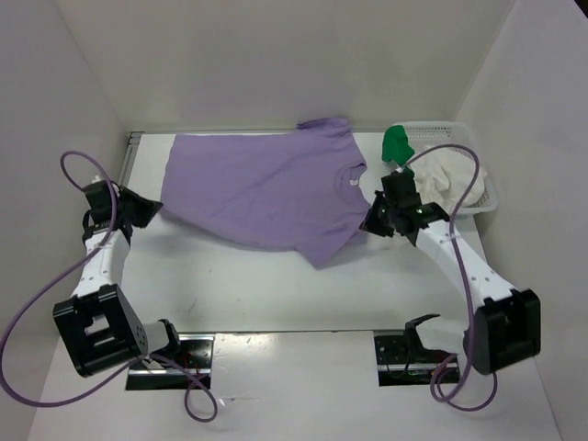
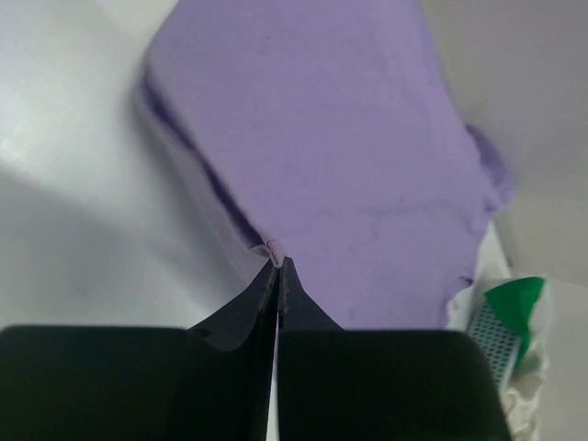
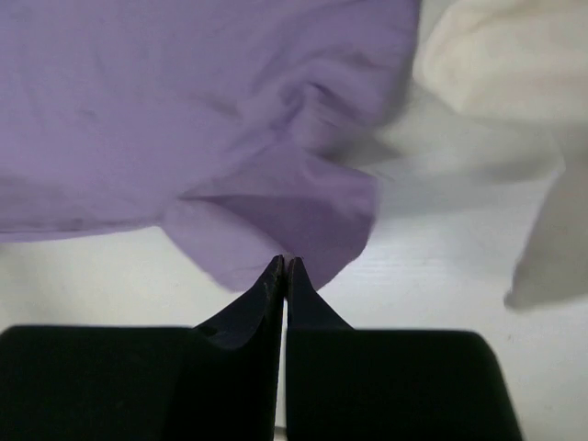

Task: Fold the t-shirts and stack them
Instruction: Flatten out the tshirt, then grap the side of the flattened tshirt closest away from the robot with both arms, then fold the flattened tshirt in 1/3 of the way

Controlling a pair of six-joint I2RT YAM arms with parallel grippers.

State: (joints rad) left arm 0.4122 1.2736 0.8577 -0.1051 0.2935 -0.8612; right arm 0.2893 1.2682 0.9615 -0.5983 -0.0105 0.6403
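The lavender shirt is spread on the table, toward the back wall, with its collar turned to the right. It is held at two ends. The left gripper is closed on a small pinch of cloth at the hem corner. The right gripper is closed with the edge of the near sleeve at its tips, so a hold there is judged likely. The step in hand is taken to be the first fold of this shirt. For the next move, both held edges should be carried together at even height, so that no wrinkle is dragged. Open table is seen in front of the shirt, while the wall is near behind it. On the right, the basket with the white shirt and the green shirt stands just beside the right gripper, so little room is offered there.
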